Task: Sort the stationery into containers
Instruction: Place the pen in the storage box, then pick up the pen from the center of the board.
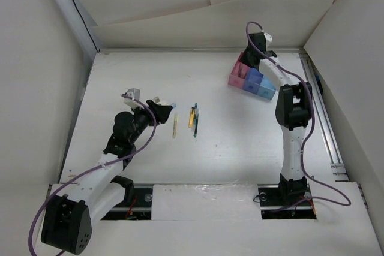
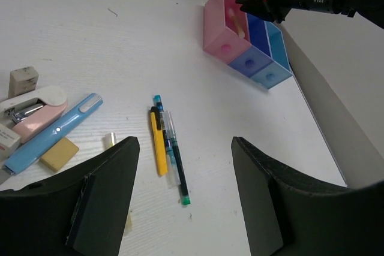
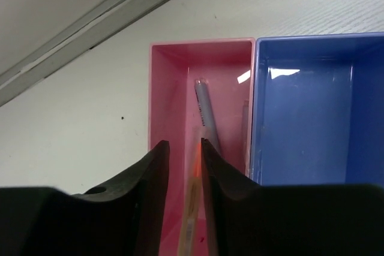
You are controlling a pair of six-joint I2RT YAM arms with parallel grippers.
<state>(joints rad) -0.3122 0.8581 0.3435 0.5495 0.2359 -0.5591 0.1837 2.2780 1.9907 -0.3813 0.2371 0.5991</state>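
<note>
The three-part tray (image 1: 252, 80) stands at the back right, with pink (image 3: 201, 43), dark blue (image 3: 312, 112) and cyan compartments. My right gripper (image 1: 250, 55) hangs over the pink one. Its jaws (image 3: 185, 143) are slightly apart. An orange pen (image 3: 193, 208) stands between them against the right finger, with a gap on its left. A grey pen (image 3: 207, 112) lies in the pink compartment. My left gripper (image 1: 162, 107) is open and empty, well above the table. A yellow pen (image 2: 158, 142) and a teal pen (image 2: 176, 160) lie just ahead of it (image 2: 185, 141).
A light blue pen (image 2: 54, 133), a pink stapler-like item (image 2: 33, 109) and two erasers (image 2: 59, 153) lie left of the pens. A pale yellow stick (image 1: 174, 127) lies beside my left gripper. White walls enclose the table, and a rail (image 1: 324, 118) runs along the right edge.
</note>
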